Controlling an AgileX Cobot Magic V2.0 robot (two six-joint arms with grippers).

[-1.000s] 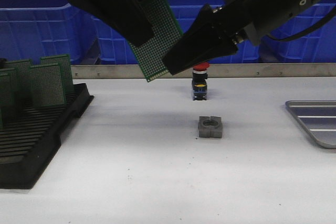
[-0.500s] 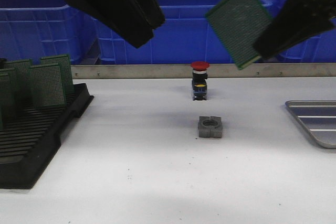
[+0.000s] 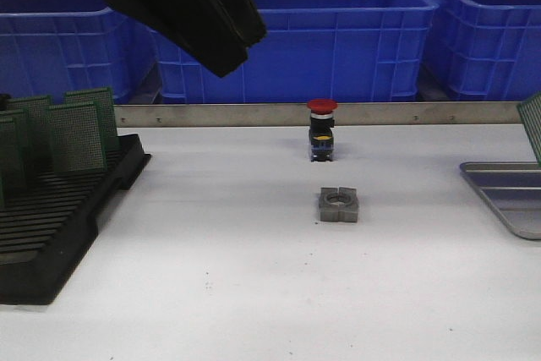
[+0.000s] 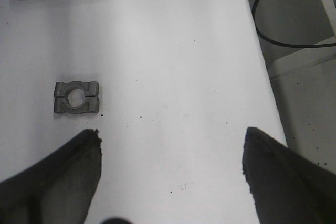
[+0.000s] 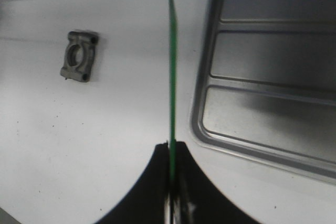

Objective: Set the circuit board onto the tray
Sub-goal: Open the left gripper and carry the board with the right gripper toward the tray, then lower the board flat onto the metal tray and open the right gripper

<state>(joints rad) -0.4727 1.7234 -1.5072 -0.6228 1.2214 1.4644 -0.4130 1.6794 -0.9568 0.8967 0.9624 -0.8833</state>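
one circuit board (image 5: 171, 77) | pinched in right gripper (image 5: 172, 148) | beside tray (image 5: 273, 72)

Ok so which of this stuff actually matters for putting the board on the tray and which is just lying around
Part of the job:
- circuit board, clamped on edge in the right gripper
- tray, nothing in it

Just lying about:
- grey metal block
- red push button
- black rack with spare boards
- blue bins
- left gripper, open, holding nothing
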